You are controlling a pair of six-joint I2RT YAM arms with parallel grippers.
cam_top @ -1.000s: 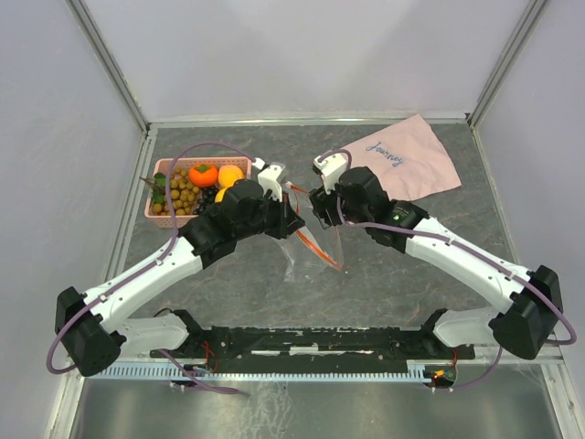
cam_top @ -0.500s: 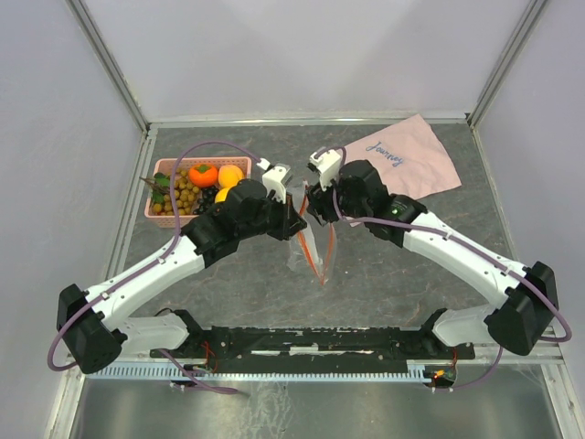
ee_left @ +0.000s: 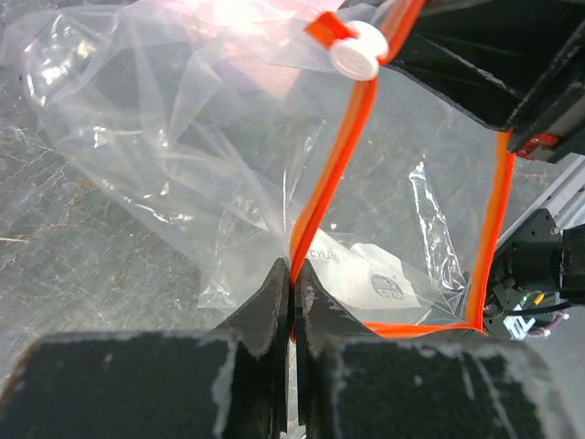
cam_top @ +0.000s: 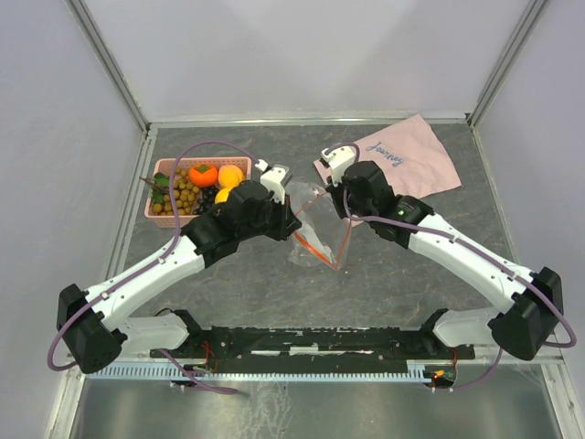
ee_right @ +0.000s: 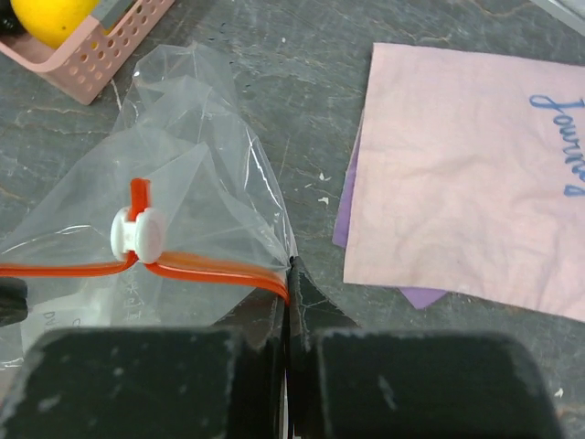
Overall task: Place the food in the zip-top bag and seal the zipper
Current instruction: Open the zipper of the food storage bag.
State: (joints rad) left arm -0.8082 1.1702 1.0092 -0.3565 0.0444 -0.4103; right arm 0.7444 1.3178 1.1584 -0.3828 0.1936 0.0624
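My two arms reach inward from the near edge and meet over the middle of the surface (cam_top: 247,283), elbows out and wrists angled toward each other. My left claw (cam_top: 292,219) is pinched tight on the orange zipper (ee_left: 334,174) of the clear bag (cam_top: 320,224). My right claw (cam_top: 341,206) is clamped just as tightly on the strip's far side, near the white slider (ee_right: 132,230). Between the two grips the bag's mouth is pulled into an open triangle, and the crinkled pouch trails down toward the surface.

The fruit sits in the pink basket (cam_top: 164,169) at the left rear, just beyond my left wrist: a persimmon (cam_top: 203,174), an orange (cam_top: 230,174) and a brown berry cluster (cam_top: 183,194). A pink cloth (cam_top: 411,165) with blue writing lies flat behind my right arm, well apart from the basket.

My left arm covers the basket's near right corner, so the grapes (cam_top: 208,194) and lemon (ee_right: 50,14) show only in part. Through the plastic I see a printed label (ee_left: 366,274) that I cannot read. I cannot tell whether the bag's bottom rests on the surface.
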